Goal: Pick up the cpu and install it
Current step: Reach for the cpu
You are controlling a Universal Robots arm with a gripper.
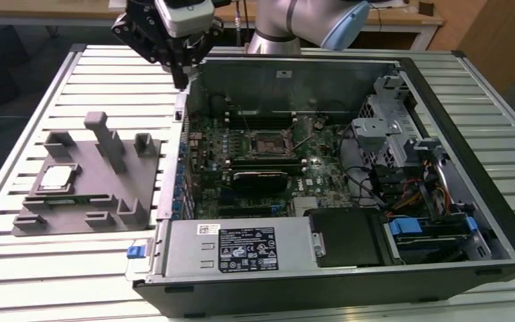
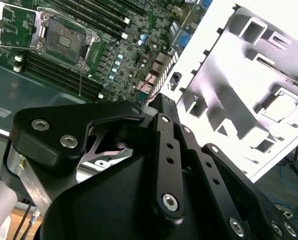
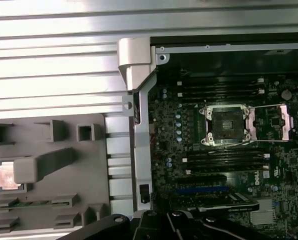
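Cpu (image 1: 58,178) lies in the grey holder (image 1: 92,176) on the worktop (image 1: 61,268). Tool (image 1: 182,75) hangs over the computer case (image 1: 329,288) corner, well apart from it; it is fully shut. I judge a centred, vertical approach best.
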